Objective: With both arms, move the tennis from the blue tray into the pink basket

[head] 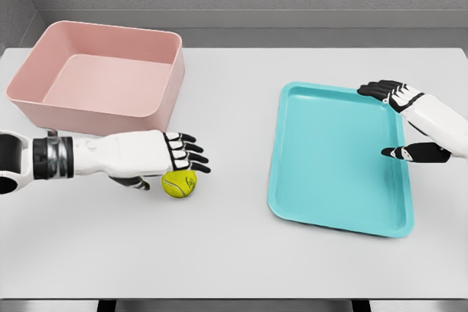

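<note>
A yellow-green tennis ball (pixel 179 183) lies on the white table, left of the blue tray (pixel 336 202) and in front of the pink basket (pixel 146 111). My left hand (pixel 172 162) hovers just above and behind the ball, fingers spread over it and thumb low on its left; it is open, not closed on the ball. My right hand (pixel 398 118) hangs over the tray's right edge, fingers and thumb spread, holding nothing. The tray holds nothing. The basket's inside is bare.
The white table (pixel 234 253) stretches wide in front of the ball and tray. The basket stands at the back left, the tray at the right. A grey wall runs behind the table's far edge.
</note>
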